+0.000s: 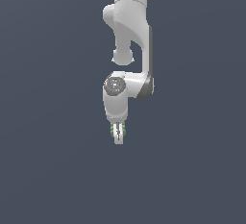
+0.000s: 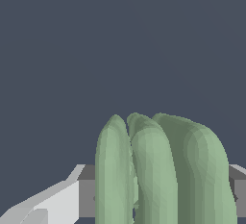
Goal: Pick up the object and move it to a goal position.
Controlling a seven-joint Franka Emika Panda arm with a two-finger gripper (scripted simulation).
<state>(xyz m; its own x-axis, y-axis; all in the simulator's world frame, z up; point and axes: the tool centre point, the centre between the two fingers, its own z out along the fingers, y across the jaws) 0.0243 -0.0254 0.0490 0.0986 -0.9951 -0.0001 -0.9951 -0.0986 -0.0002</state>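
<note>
- Plain dark blue-grey background fills both views; no table edge, goal marker or other thing can be made out against it.
- One white arm (image 1: 129,40) is seen reaching down the middle of the exterior view, with the gripper (image 1: 118,138) at its lowest end.
- The object (image 1: 115,130), a small pale green ribbed lump, is seen between the gripper's fingers, with green showing on both sides of the white finger that faces the camera.
- In the wrist view the object (image 2: 161,172) is shown very close, as three rounded ridges side by side, with the grey and white fingers (image 2: 57,201) pressed at its flanks.
- The fingers are judged to be clamped on the object, held wide apart by a thing that nearly fills the gap between them.
- The grasp is therefore judged as done; whether the object is lifted off a surface cannot be told, since no surface or shadow is shown.
- The carry to the goal is judged as what is left; how much of it is done cannot be told, as no goal is marked.
- The ridges are seen running across the line of the fingers, so the long axis is judged roughly square to the fingers.
- The rounded ends of the ridges are pointed out sideways from the fingers, not past the fingertips.
</note>
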